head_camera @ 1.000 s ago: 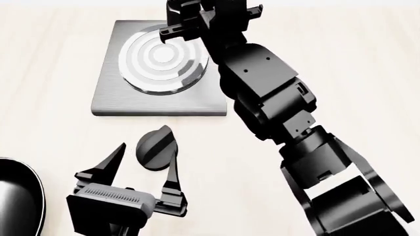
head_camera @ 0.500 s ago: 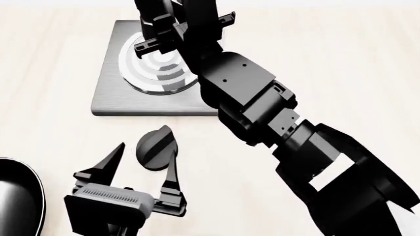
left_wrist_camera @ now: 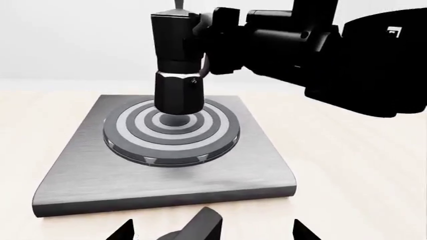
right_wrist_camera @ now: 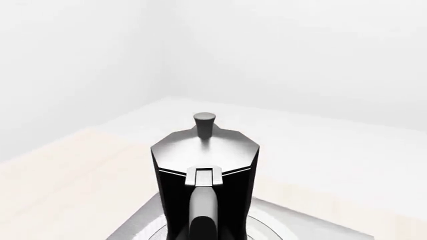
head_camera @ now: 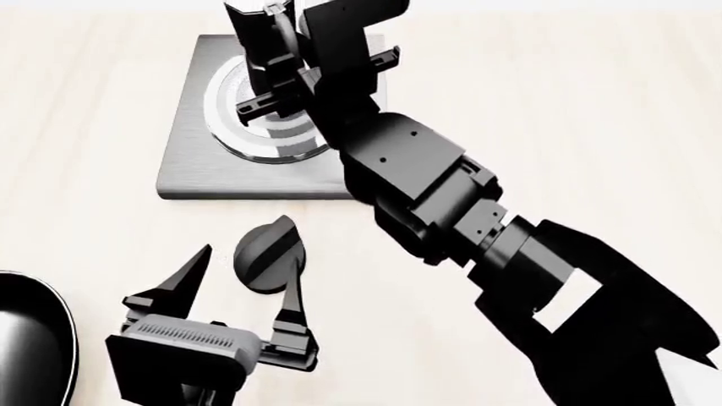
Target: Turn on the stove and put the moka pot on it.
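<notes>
A pale wood-grain bench (head_camera: 542, 101) fills the head view, meeting plain white walls at its far edge. A square grey stove (head_camera: 192, 165) lies on it, with the moka pot (left_wrist_camera: 177, 65) upright over the centre of the burner rings, whether touching them or just above I cannot tell, held at its handle side by the right gripper (head_camera: 303, 72), closed on the pot. Nearer, the round black knob (head_camera: 267, 252) sits on the bench between the spread fingers of the open left gripper (head_camera: 246, 275), and a black pan (head_camera: 29, 338) shows at the left edge.
</notes>
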Controlling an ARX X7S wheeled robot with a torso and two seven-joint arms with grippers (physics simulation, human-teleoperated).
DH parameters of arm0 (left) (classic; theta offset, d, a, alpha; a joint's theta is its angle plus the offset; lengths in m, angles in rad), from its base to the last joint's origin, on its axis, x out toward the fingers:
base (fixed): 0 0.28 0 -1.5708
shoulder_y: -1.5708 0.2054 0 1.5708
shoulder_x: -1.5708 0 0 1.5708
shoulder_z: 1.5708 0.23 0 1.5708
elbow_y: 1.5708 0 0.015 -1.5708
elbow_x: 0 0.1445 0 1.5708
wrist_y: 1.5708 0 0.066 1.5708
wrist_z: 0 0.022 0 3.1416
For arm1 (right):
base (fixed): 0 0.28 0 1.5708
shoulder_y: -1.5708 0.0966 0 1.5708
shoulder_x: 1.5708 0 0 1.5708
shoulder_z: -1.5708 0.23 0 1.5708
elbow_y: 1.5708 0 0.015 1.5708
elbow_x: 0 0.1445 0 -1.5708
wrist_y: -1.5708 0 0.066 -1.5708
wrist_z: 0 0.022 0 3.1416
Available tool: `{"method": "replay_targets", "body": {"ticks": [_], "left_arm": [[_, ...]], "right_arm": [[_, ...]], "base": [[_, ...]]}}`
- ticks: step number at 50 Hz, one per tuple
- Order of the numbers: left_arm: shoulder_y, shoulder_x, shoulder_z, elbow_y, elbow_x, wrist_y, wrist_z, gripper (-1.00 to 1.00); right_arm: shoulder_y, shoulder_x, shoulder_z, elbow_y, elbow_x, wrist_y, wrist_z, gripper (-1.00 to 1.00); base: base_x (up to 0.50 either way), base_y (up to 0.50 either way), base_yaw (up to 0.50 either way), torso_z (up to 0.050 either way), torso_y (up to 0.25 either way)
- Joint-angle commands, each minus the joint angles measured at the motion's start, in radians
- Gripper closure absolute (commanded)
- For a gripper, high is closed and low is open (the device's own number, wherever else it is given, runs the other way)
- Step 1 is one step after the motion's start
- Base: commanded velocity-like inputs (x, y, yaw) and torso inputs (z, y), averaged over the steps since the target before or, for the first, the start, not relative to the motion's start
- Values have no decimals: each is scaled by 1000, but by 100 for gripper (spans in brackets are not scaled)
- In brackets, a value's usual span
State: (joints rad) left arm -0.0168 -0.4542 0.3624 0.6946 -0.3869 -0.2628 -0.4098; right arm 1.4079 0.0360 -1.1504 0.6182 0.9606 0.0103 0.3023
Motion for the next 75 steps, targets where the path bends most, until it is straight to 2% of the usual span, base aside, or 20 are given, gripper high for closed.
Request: {"method": "replay_targets", "body": {"ticks": [1,50,51,75], "left_arm": [[-1,23,-29,-5,23,18,8,-100],[-4,14,-12,-4,26,23,-1,-100],[-5,14,-11,-3,25,21,-1,-100],[-9,13,0,-12,28,27,-3,-100]], "right_arm": [[-4,-24,7,-12,-41,-20,-25,100],[-59,11,-82,8,18,-77,-11,100],[-61,16,-83,0,19,-75,-6,-100],[-95,61,-96,-64,22,-73,19,-100]], "base": [[0,0,0,0,0],[0,0,0,0,1],[0,0,0,0,0],[0,0,0,0,0]]}}
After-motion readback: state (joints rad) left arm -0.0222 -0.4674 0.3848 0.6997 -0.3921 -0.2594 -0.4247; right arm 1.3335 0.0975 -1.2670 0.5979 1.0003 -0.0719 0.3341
